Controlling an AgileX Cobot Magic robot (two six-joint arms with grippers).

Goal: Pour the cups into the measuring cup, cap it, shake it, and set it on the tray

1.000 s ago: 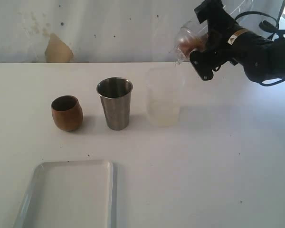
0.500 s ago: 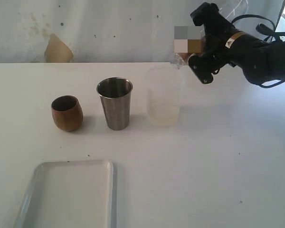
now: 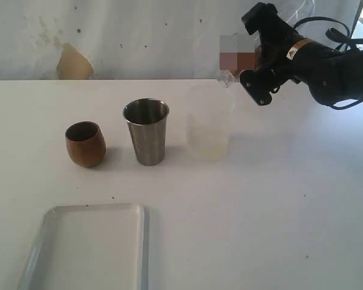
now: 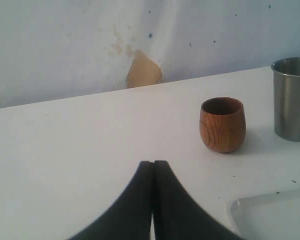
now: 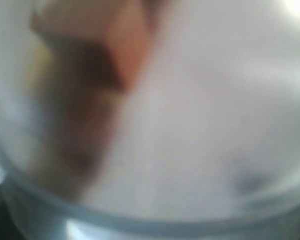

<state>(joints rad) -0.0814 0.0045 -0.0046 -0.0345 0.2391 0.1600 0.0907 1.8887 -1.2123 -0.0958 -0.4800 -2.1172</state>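
The brown wooden cup (image 3: 85,144) (image 4: 222,124) and the steel tumbler (image 3: 146,131) (image 4: 292,98) stand upright side by side on the white table. My right gripper (image 3: 249,58) is in the air at the back right, shut on the clear measuring cup (image 3: 225,77), which is tilted with its mouth over a frosted beaker (image 3: 209,124). A blurred patch hides most of the cup. In the right wrist view the measuring cup (image 5: 190,125) fills the picture, out of focus. My left gripper (image 4: 153,163) is shut and empty, well above the table, short of the wooden cup. The white tray (image 3: 91,248) (image 4: 270,215) lies at the front left.
The frosted beaker stands just right of the steel tumbler, in line with both cups. A wall with a tan patch (image 3: 72,63) runs behind the table's far edge. Black cables (image 3: 342,36) trail from the right arm.
The right gripper and the clear cup have shifted slightly down and to the left over the beaker. The left gripper and the cups on the table have not moved.
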